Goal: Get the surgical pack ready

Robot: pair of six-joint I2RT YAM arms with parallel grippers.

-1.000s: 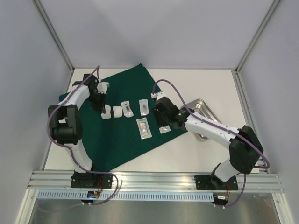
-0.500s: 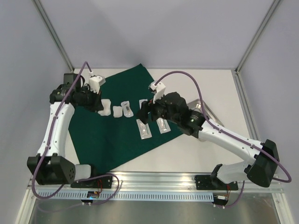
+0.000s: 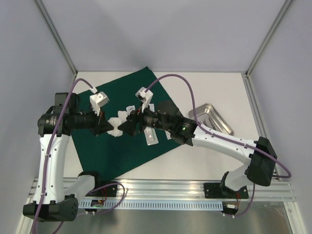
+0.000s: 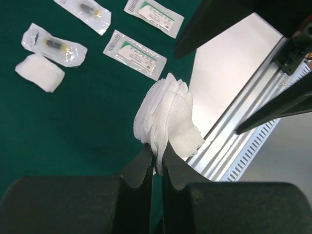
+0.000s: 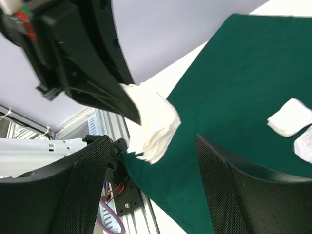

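Gauze [image 4: 168,119] has come up off the green cloth [image 3: 109,151], clamped edgewise in our left gripper [image 4: 156,155] above the cloth's left side. Our right gripper [image 5: 152,144] has swung across, fingers spread wide facing it, apparently not yet touching; we judge a handover is starting.

White gauze [image 3: 115,127] over green cloth [image 3: 113,157]

cloth [image 3: 113,151]: dark green | gauze [image 4: 168,117]: white | tray [image 3: 213,118]: silver | pouches [image 4: 135,54]: clear, white label
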